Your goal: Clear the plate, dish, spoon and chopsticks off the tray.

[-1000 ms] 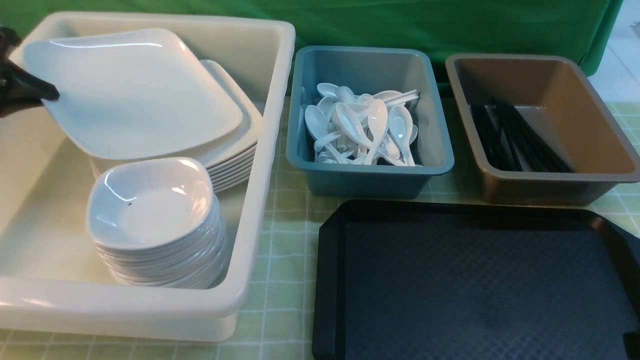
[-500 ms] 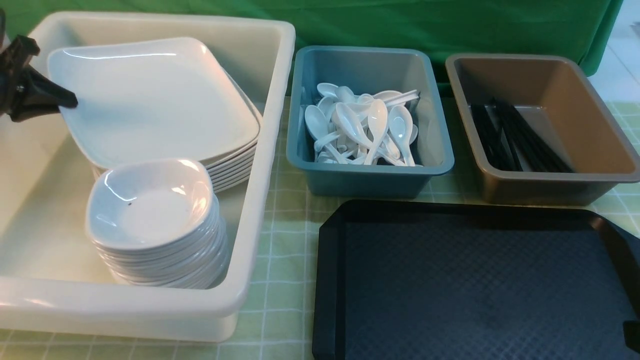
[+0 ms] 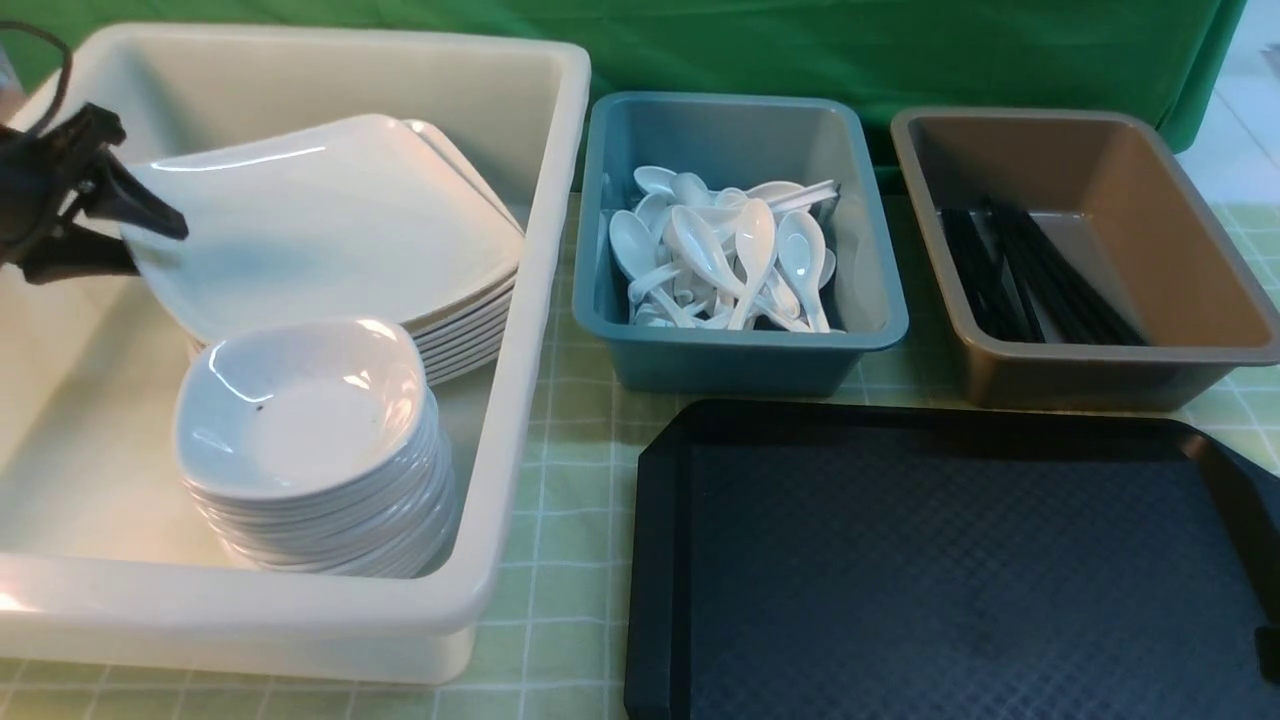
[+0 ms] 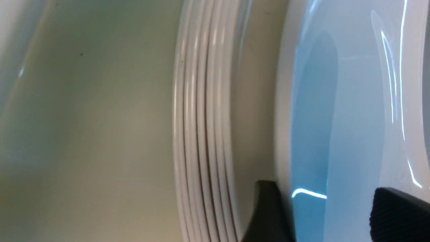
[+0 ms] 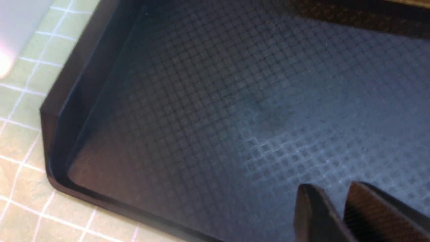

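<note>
Inside the cream tub [image 3: 540,300], the plate [image 3: 330,220] is lying tilted on the plate stack [image 3: 470,335], the left gripper [image 3: 150,240] gaping around its rim. Its fingers [image 4: 268,215] are straddling the plate [image 4: 336,117]. Above the tray [image 5: 201,101], the right gripper [image 5: 332,208] is hanging slightly parted, holding nothing.

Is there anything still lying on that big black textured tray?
No: in the front view the black diamond-textured plastic tray shows only its bare patterned surface, with nothing resting on it.

Left end effector [image 3: 150,240] spread wide; right end effector [image 5: 331,205] narrowly parted.
</note>
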Controlling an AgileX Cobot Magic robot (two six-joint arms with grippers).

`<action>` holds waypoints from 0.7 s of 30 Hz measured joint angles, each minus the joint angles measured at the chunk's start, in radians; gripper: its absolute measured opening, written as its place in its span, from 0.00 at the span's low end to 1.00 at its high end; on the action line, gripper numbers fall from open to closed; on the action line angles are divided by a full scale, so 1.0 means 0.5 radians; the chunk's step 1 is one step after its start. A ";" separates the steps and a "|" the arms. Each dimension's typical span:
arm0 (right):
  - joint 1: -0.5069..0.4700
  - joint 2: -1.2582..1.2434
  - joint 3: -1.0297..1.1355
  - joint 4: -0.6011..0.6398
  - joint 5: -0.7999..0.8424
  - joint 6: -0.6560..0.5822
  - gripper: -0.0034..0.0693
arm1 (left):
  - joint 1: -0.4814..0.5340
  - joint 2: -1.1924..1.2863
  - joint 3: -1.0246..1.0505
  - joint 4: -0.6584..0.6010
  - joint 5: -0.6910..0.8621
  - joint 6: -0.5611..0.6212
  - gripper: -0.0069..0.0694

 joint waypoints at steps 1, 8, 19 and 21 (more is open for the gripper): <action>0.000 0.000 -0.058 -0.017 0.044 0.000 0.24 | 0.002 0.000 -0.071 0.017 0.052 0.000 0.64; 0.000 0.000 -0.436 -0.326 0.378 0.000 0.24 | 0.020 -0.017 -0.510 0.059 0.283 -0.159 0.70; 0.000 -0.052 -0.680 -0.770 0.696 0.032 0.17 | -0.033 -0.074 -0.702 0.064 0.303 -0.374 0.22; 0.000 -0.121 -0.673 -0.777 0.696 0.088 0.09 | -0.063 -0.126 -0.702 0.090 0.305 -0.345 0.11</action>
